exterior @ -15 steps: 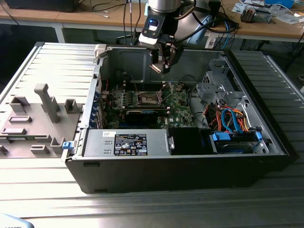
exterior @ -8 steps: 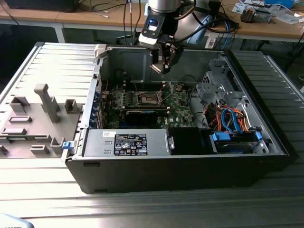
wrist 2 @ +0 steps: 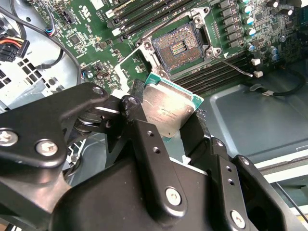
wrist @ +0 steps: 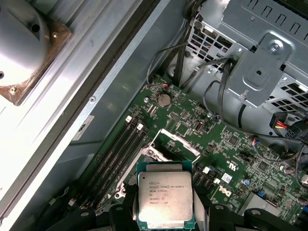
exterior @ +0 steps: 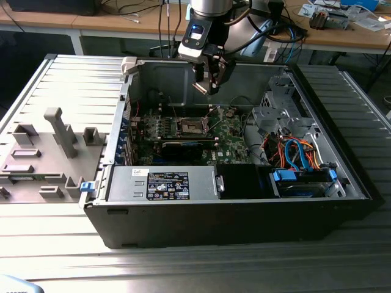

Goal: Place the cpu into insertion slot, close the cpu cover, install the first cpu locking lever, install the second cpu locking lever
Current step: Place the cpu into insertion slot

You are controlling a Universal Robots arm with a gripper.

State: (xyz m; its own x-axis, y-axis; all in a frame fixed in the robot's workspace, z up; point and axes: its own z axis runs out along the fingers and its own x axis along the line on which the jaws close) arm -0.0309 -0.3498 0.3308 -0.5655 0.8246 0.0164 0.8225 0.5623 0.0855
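My gripper [exterior: 206, 85] hangs over the open computer case, shut on the cpu [exterior: 200, 88], well above the green motherboard [exterior: 229, 137]. In both wrist views the cpu [wrist 2: 168, 108] [wrist: 165, 196] is a square chip with a silvery-tan top, pinched at two opposite edges by the black fingers [wrist 2: 137, 106]. The insertion slot [wrist 2: 180, 45] lies uncovered below, a dark square with a silver rim. It appears in the exterior view as the insertion slot [exterior: 190, 127], lower than the gripper. The cpu cover [wrist: 177, 143] stands raised at one edge of the slot. A thin locking lever [wrist 2: 236, 67] sticks out beside the slot.
Long black memory slots [wrist: 115, 154] run beside the socket. A metal drive cage [exterior: 275, 110] with orange and blue cables [exterior: 293, 152] takes up the case towards the exterior view's right. The power supply [exterior: 162, 183] lies along the case's front. A grey fixture [exterior: 55, 140] stands outside the case.
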